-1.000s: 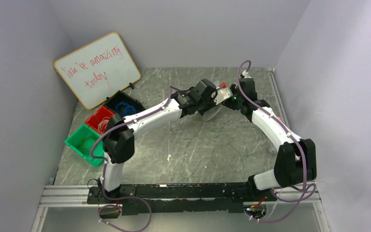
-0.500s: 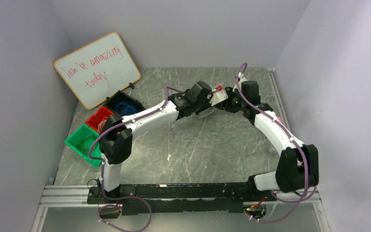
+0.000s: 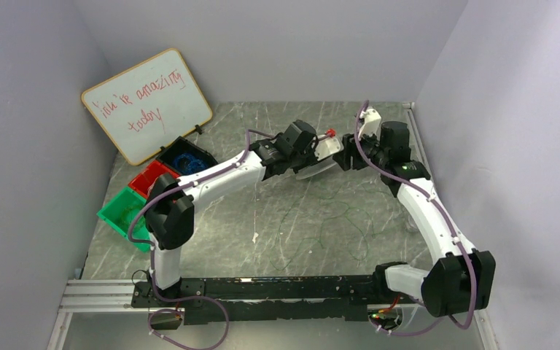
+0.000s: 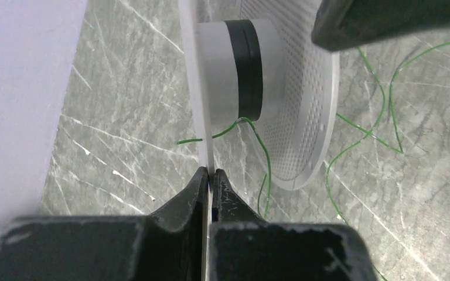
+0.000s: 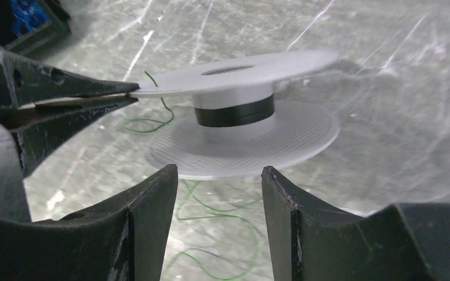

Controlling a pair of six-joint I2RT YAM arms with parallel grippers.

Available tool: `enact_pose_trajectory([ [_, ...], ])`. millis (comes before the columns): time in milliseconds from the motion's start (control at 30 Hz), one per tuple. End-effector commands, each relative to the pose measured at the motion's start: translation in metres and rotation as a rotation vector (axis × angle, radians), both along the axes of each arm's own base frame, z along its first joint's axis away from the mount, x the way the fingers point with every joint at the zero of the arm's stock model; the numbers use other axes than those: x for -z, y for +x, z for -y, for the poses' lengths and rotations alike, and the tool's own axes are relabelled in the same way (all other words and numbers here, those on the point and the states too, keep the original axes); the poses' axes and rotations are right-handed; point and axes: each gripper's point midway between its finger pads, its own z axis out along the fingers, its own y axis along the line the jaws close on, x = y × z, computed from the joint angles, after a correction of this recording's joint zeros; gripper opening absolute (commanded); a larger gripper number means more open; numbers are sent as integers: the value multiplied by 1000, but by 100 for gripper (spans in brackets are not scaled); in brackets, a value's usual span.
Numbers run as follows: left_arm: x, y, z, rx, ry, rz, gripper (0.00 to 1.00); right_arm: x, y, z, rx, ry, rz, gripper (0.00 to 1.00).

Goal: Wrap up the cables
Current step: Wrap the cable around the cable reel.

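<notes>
The cables are one thin green wire (image 4: 381, 111) lying in loose squiggles on the grey table (image 3: 335, 222). One end runs up to the hub of a white plastic spool (image 4: 234, 70). My left gripper (image 4: 211, 172) is shut on the edge of the spool's upper flange and holds the spool (image 5: 240, 70) above the table. My right gripper (image 5: 220, 172) stands open just in front of the spool's lower flange, with nothing between its fingers and green wire (image 5: 211, 205) on the table below. In the top view both grippers meet at the spool (image 3: 315, 169) at the back of the table.
A green bin (image 3: 125, 215), a red bin (image 3: 153, 179) and a black bin with blue coils (image 3: 186, 157) stand at the left. A whiteboard (image 3: 146, 102) leans in the back left corner. Walls close in on three sides.
My right gripper has opened and its arm has swung to the right. My left arm has shifted slightly left and back with the spool still in its grip.
</notes>
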Motion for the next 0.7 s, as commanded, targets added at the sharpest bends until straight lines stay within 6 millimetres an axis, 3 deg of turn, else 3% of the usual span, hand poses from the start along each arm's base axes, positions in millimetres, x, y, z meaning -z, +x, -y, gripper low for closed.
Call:
enact_pose_trajectory([
  [0,-4,-7,4,42,-6,-8,3,-40,-20,-15,-276,-149,236,60],
  [367,-5,-11,4,75,-8,-16,3,-15,-48,-6,-593,-427,436,58],
  [667,-13,-10,-3,109,-48,-45,2,-10,-58,0,-746,-400,537,59],
])
